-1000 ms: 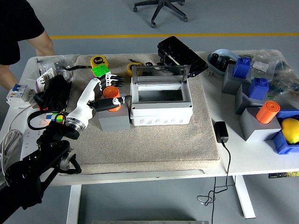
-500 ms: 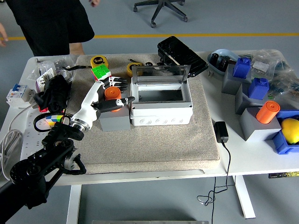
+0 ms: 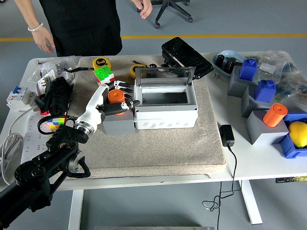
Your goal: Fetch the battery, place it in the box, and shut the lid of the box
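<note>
Orange cylindrical battery [image 3: 114, 96] seated upright in a grey holder block [image 3: 118, 122], ringed by the left hand [image 3: 116, 98] with black fingers [image 3: 122, 86] curled behind and thumb across the front; whether actually pinched or merely surrounded, impossible to tell. Just to the hand's right, touching the holder, the grey box [image 3: 165, 115] with clear lid [image 3: 164, 74] raised. Likely to slip out or tip if lifted on a loose grip, or to catch the box's near wall or knock the lid down early.
</note>
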